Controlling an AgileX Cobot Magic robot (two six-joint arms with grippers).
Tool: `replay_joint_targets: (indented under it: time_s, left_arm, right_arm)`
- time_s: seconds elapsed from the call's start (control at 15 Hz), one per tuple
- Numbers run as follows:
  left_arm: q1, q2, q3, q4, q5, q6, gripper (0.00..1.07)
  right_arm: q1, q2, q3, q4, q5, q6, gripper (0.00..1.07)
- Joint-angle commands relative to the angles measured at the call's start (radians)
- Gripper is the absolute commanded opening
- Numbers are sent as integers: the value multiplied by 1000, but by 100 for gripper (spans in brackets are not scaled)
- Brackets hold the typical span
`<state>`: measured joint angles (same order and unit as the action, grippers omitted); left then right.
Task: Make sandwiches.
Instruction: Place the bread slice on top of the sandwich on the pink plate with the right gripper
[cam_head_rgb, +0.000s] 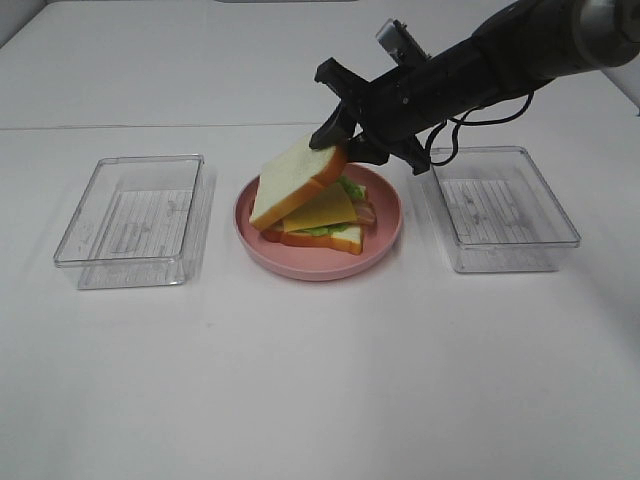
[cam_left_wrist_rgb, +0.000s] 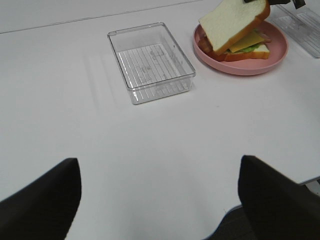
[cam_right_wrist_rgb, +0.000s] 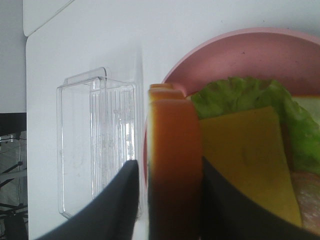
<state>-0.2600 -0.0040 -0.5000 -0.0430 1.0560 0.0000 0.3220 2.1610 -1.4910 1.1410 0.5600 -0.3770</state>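
Observation:
A partial sandwich stack (cam_head_rgb: 335, 232) lies on the round pink plate (cam_head_rgb: 385, 235): a bread slice at the bottom, green lettuce, brown bacon and yellow cheese (cam_head_rgb: 320, 210) on top. My right gripper (cam_head_rgb: 340, 147) is shut on the crust edge of a second bread slice (cam_head_rgb: 293, 180) and holds it tilted over the stack, its low end near the cheese. The right wrist view shows the fingers (cam_right_wrist_rgb: 117, 207) either side of the orange crust (cam_right_wrist_rgb: 172, 150), above cheese (cam_right_wrist_rgb: 245, 155) and lettuce (cam_right_wrist_rgb: 240, 92). My left gripper (cam_left_wrist_rgb: 160, 162) is open and empty, far from the plate (cam_left_wrist_rgb: 272, 60).
A clear plastic tray (cam_head_rgb: 135, 220) stands left of the plate and another (cam_head_rgb: 500, 205) stands right of it, under my right arm. Both trays hold nothing. The left tray also shows in the left wrist view (cam_left_wrist_rgb: 150, 60) and the right wrist view (cam_right_wrist_rgb: 95, 150).

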Motion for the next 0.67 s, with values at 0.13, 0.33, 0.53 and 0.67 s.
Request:
replay_joint_targets:
  time_s: [0.13,0.33,0.53,0.67]
  left_arm:
    - [4,-16,3,-3,-11,0,81]
    - [4,-16,3,-3,-11,0,81]
    - [4,-16,3,-3,-11,0,81]
    - [4,-16,3,-3,-11,0,81]
  right_arm:
    - [-2,-1,2,-5,-6,0,55]
    - [-2,-3,2,-118,-3,90,65]
    - [-2,-32,2,-300,7,202,71]
    - [-2,-45,2,-375,35,298,73]
